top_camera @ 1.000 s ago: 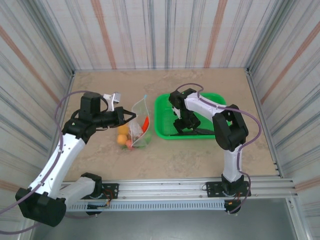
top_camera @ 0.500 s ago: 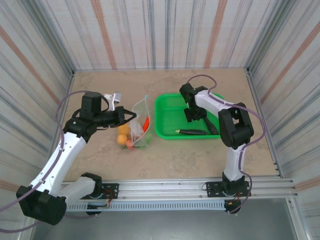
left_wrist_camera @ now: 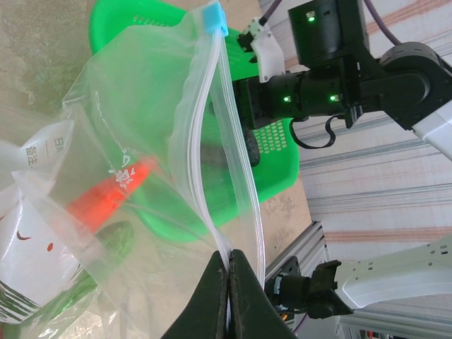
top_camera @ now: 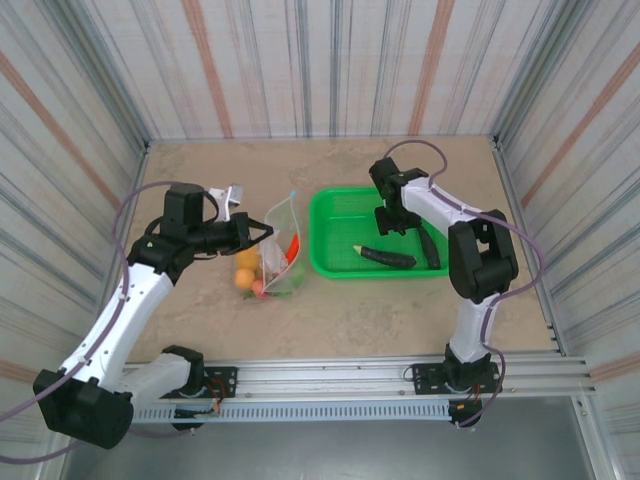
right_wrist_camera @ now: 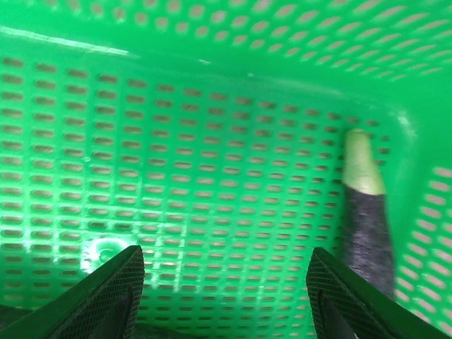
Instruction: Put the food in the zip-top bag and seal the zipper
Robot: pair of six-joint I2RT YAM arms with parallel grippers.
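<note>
The clear zip-top bag point(top_camera: 279, 248) stands open left of the green basket. My left gripper point(top_camera: 262, 232) is shut on the bag's mouth edge, and its black fingers point(left_wrist_camera: 229, 265) pinch the pale zipper point(left_wrist_camera: 210, 141) near one end. A blue slider point(left_wrist_camera: 214, 14) sits at the far end. Inside the bag lie a red chili point(left_wrist_camera: 106, 194) and a green cucumber point(left_wrist_camera: 113, 240). Orange fruits point(top_camera: 245, 270) show at the bag's left side. My right gripper point(top_camera: 393, 222) hovers open in the basket, with nothing between its fingers point(right_wrist_camera: 224, 254). A dark eggplant point(top_camera: 388, 257) lies near the basket's front.
The green mesh basket point(top_camera: 330, 268) sits right of the bag, and its perforated floor point(right_wrist_camera: 212, 106) is close under the right wrist. A second dark long vegetable with a pale green tip point(right_wrist_camera: 366, 219) lies along its right side point(top_camera: 431, 247). Striped walls enclose the table.
My right gripper has moved away from the eggplant at the basket's front toward the back right. The eggplant now lies loose and slightly shifted. The left arm and bag have not moved.
</note>
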